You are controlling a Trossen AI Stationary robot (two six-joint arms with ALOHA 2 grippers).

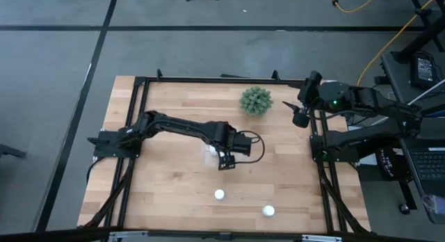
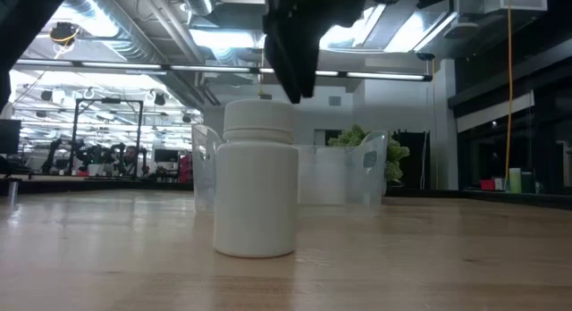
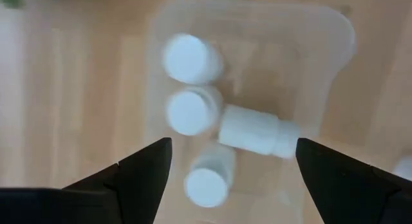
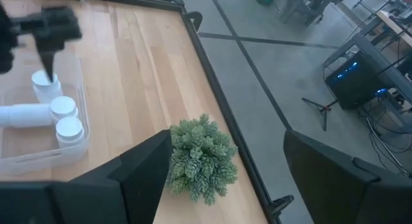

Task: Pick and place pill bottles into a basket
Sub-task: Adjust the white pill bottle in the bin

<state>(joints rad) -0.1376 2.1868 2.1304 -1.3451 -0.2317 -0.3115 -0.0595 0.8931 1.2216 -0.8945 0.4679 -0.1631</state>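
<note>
Your left pincer [image 3: 228,166] hangs spread and empty right over the basket [image 3: 335,37], where four pill bottles [image 3: 192,58] already sit, while two more [image 1: 220,195] wait on the table [image 1: 167,193], right pincer [image 4: 222,166] moving, open, high by the plant [image 4: 201,158].

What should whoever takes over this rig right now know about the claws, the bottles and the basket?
Left claw: open, empty, above the basket.
Right claw: open, empty, moving high over the table near the plant.
In the basket: four pill bottles, three upright and one lying on its side.
Still out on the table near the front edge: two bottles.
Left to do: pick up those two and place them in the basket.
</note>
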